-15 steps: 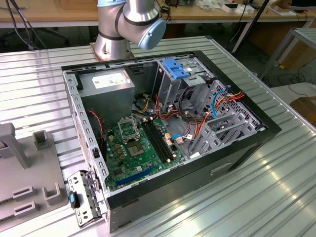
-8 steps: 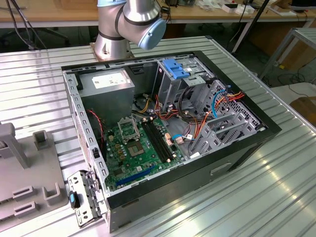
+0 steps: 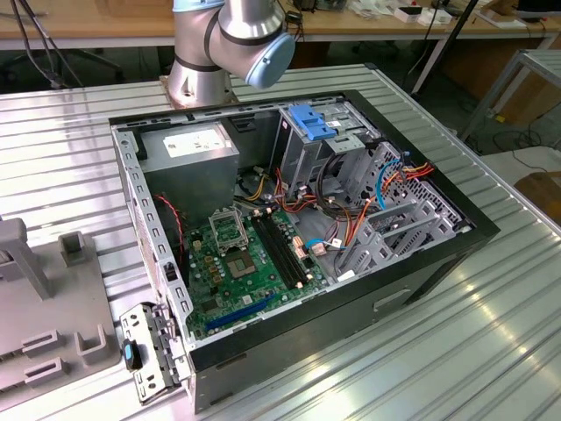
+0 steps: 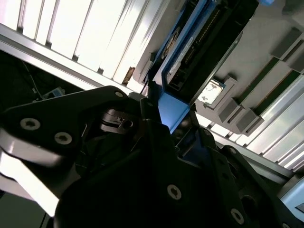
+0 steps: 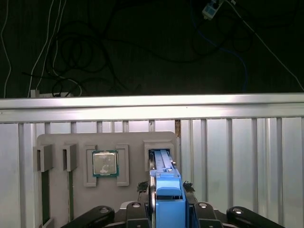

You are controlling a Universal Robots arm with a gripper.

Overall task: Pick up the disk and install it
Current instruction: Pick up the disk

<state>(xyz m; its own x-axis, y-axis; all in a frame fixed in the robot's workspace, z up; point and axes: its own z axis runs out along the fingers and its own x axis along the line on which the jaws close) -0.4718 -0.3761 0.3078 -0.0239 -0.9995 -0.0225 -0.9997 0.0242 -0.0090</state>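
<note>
The disk [image 5: 166, 192] has a dark body framed by bright blue rails. It stands on edge between the black fingers of my gripper [image 5: 166, 209], which is shut on its near end. In the second wrist view the disk [image 4: 204, 42] runs away from the gripper [image 4: 168, 114] toward the grey fixture tray [image 4: 266, 42]. Its far end sits at the tray's upright slot [image 5: 160, 154]; I cannot tell whether it still rests in it. The open computer case [image 3: 438, 263] lies on the table, with its grey drive cage [image 3: 302, 162] topped by a blue bracket [image 3: 311, 121].
The tray [image 5: 133, 140] also carries a processor chip [image 5: 104, 163] and memory sticks [image 5: 44, 194]. It lies on the ribbed metal table [image 5: 237, 156], at the exterior view's left [image 3: 53, 298]. The arm's base [image 3: 197, 79] stands behind the case. A loose metal bracket [image 3: 149, 351] lies by the case's near corner.
</note>
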